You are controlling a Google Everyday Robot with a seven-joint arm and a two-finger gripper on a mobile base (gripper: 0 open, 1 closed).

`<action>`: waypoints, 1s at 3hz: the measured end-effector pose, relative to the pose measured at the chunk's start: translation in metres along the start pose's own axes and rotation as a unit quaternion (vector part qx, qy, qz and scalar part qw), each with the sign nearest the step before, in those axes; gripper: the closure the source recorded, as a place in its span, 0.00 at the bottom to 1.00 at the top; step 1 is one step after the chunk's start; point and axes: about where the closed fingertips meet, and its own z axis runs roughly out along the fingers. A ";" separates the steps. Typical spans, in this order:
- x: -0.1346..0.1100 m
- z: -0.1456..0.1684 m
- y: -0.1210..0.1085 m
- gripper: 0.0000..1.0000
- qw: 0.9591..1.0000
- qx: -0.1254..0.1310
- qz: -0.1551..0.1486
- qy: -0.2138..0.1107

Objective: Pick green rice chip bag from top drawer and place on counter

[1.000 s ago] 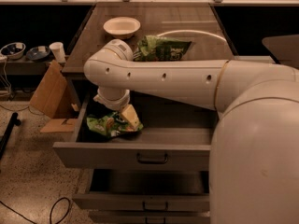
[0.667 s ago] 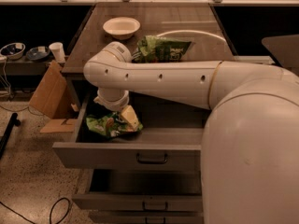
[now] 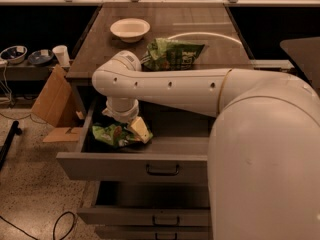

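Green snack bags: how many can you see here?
2. One bright green bag lies in the open top drawer, with the gripper right at it. A darker green bag sits on the counter. The arm could hide more in the drawer.

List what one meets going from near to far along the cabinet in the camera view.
Front of the top drawer → green rice chip bag → darker green bag on the counter → white bowl. The gripper is down in the drawer, overlapping the rice chip bag, so it has no clear place.
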 end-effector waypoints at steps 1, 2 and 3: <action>-0.002 0.008 0.005 0.16 1.000 -0.012 -0.006 -0.007; -0.002 0.008 0.011 0.39 1.000 -0.010 0.000 -0.012; 0.001 -0.003 0.015 0.63 1.000 -0.002 0.015 -0.013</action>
